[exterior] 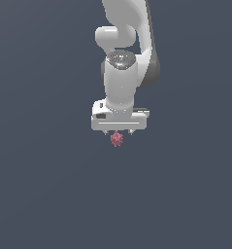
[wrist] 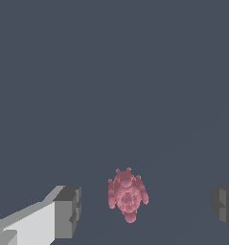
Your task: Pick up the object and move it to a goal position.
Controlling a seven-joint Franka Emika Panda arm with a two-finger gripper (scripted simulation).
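The object (exterior: 117, 139) is a small reddish-pink knobbly lump on the dark grey floor, just below the white gripper (exterior: 118, 133) in the exterior view. In the wrist view the object (wrist: 127, 194) lies between the two fingers (wrist: 68, 212), nearer one of them, with a clear gap on each side. The gripper (wrist: 144, 210) is open and touches nothing. The fingertips are mostly hidden behind the hand in the exterior view.
The white arm (exterior: 122, 58) rises from the gripper toward the top of the exterior view. A plain dark grey floor (exterior: 49, 185) surrounds the object. No goal marker shows.
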